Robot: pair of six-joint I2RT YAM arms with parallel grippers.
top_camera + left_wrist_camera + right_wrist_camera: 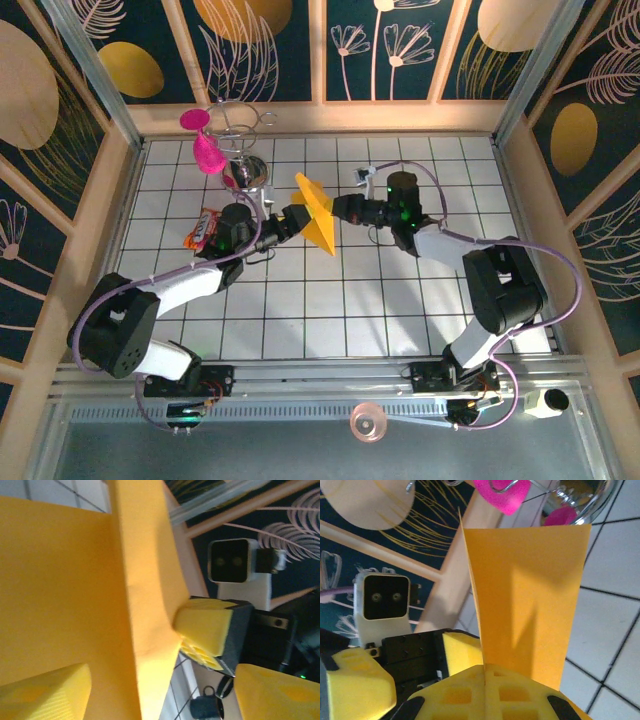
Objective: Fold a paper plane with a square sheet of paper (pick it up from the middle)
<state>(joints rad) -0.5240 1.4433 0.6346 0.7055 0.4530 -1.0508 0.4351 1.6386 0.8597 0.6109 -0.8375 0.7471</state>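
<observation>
Right tool [484, 672]: fingers pressed together, clamped on the nearest edge of the square sheet of paper [530, 595]. The sheet stands straight out from between the pads, held up off the tiled surface [300, 300]. A second thin layer shows edge-on along its left side, so we take it as folded.

Left tool [162, 695]: fingers apart. One fingertip [45, 695] sits in front of the sheet's broad face and the other is well clear on the opposite side; the tool is not closed on the paper.

From above, the two tools face each other tip to tip, with the sheet between them. Beside the left tool's wrist, a snack packet [203, 230] lies flat on the surface.
</observation>
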